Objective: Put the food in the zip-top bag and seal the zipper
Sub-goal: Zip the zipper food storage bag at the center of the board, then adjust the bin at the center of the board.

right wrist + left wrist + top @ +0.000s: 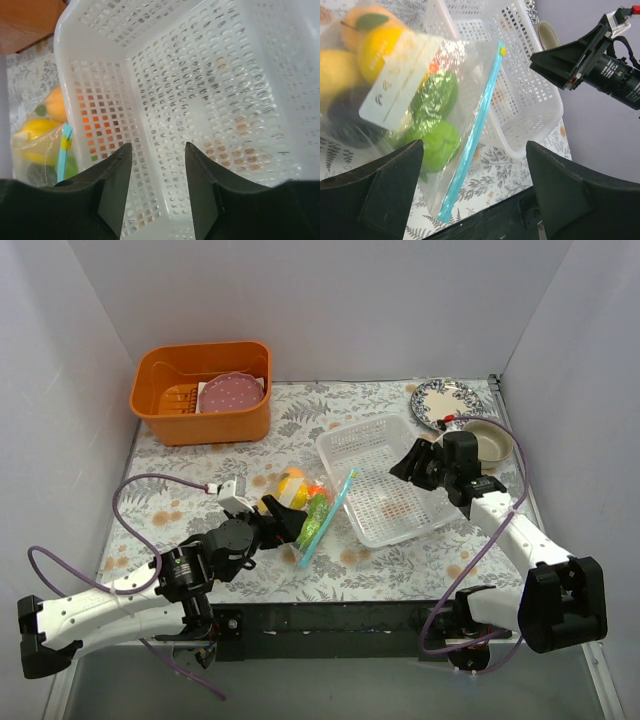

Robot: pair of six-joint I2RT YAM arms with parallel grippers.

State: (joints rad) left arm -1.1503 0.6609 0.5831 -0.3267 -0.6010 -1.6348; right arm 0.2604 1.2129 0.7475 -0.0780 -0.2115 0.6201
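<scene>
Clear crinkly plastic is showing everything inside. The zip-top bag (300,502) is lying on the flowered tablecloth (300,410), just left of the white mesh basket (360,430), and the far end of its mouth is overlapping the basket's side. The food (437,95) is sitting inside the bag: two green pieces, a yellow one, an orange one with a green leaf, and a dark ball pressing against the plastic. The zipper (479,125) is running as a teal-blue strip along the bag's basket side, with a small yellow slider (503,50) sitting at its far end. Whether the strip is pressed closed I cannot tell. A white rectangular label (400,82) is facing up on the bag, carrying pale curved marks that are too faint to read.

The left gripper (285,520) is sitting at the bag's near-left side with its jaws spread wide, clamping nothing. In the wrist view its fingers (390,192) are flanking the bag's near corner. The right gripper (408,462) is hovering over the basket, its fingers (116,185) parted with nothing between them.
</scene>
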